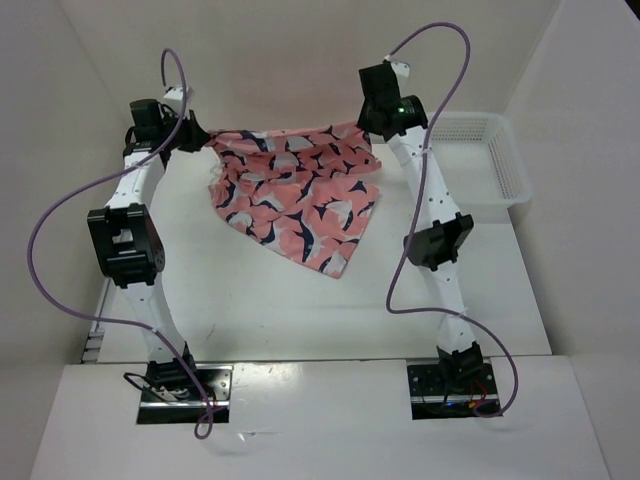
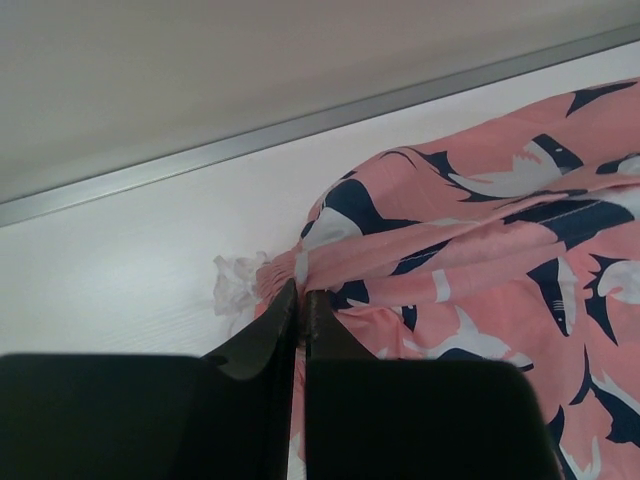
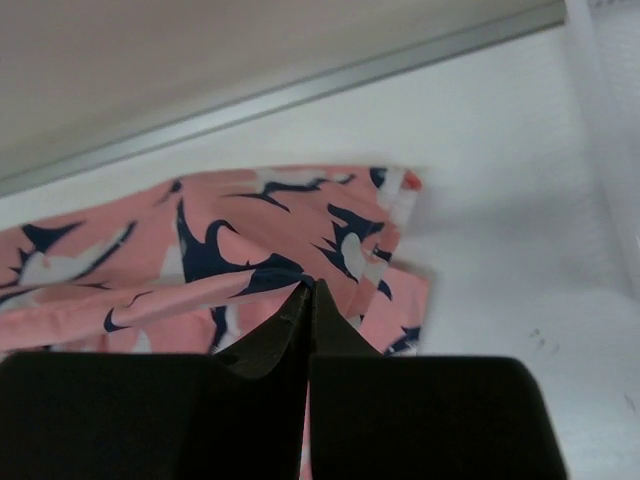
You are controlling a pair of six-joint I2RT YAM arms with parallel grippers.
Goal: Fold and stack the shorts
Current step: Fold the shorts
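Soft, light shorts [image 1: 295, 190]: limp cloth, likely to sag, bunch and slide wherever unsupported. Not fragile, and probably not slick enough to slip out of a firm pinch. Best taken along a hem or waistband edge, near the corners, so that the cloth spreads flat between two holds.

Held up by the upper edge at the far side of the table [image 1: 250, 300], stretched between the two arms. Lower part droops forward to a point and seems to rest on the surface.

Left gripper [image 2: 300, 292]: closed to a thin slit, clamped on a gathered corner of the pink cloth, with a scrap of white fabric or label bunched just beside the pinch. Right gripper [image 3: 308, 290]: likewise pressed tight, biting the opposite edge of the shorts, cloth creasing under the tips. Nothing else touched by either.

White basket [image 1: 490, 160] off to the right, apart from the cloth.

By the look of it, no fold made yet. Calls for both holds kept level during lowering, to avoid wrinkles.
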